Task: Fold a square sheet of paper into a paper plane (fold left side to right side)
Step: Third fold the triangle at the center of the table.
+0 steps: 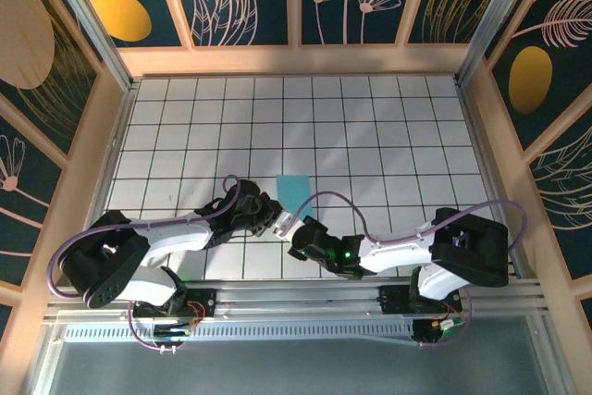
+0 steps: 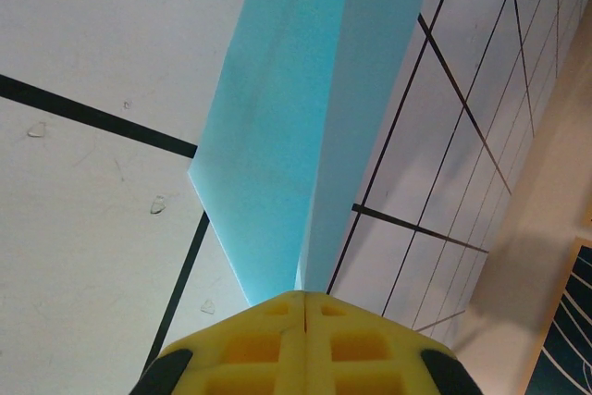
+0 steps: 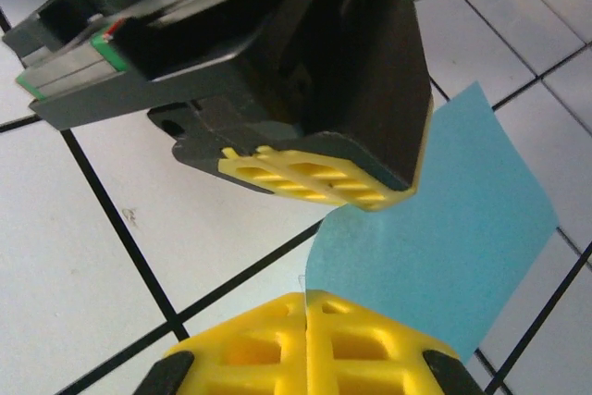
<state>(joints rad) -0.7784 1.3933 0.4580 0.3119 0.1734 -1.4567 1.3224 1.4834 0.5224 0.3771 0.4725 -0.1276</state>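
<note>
The square sheet of paper [image 1: 293, 190] is light blue, folded along a centre crease and lifted at its near end. In the left wrist view the paper [image 2: 277, 136] narrows to a tip that runs into the seam of my left gripper [image 2: 305, 295], which is shut on it. In the right wrist view my right gripper [image 3: 307, 295] is shut on the paper's [image 3: 462, 238] near edge, with the left gripper [image 3: 319, 178] pinching the same sheet just above it. From above, the left gripper [image 1: 280, 219] and right gripper [image 1: 295, 232] meet at the sheet's near end.
A white table [image 1: 370, 127] with a black grid lies under the paper, with open tiles behind and to both sides. Wooden walls [image 1: 296, 60] ring the table. The arm bases stand on the rail [image 1: 296, 307] at the near edge.
</note>
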